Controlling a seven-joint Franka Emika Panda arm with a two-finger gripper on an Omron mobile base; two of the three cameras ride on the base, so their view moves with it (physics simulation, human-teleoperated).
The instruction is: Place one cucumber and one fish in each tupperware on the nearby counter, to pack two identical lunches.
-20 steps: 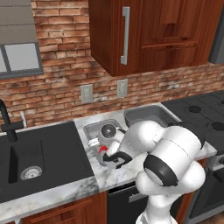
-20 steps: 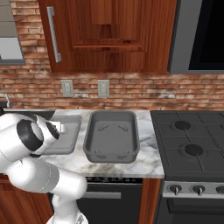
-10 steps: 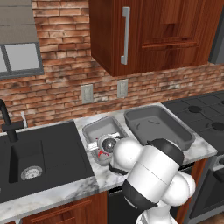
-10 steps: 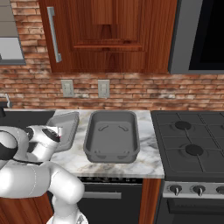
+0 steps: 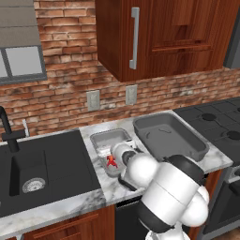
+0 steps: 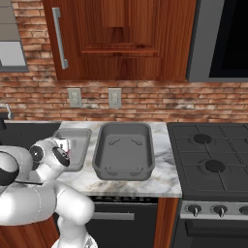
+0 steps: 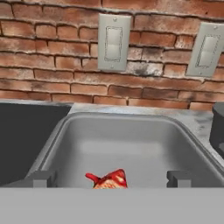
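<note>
The claw hangs wide over the small grey rectangular tub, a red fish between its tips.

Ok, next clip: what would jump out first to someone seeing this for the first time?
The red fish lying in the smaller tupperware beside the black sink, with the open gripper right over it. Next, the larger tupperware, bare inside, between that tub and the stovetop on the marbled counter. The white arm bulks large in front.
</note>
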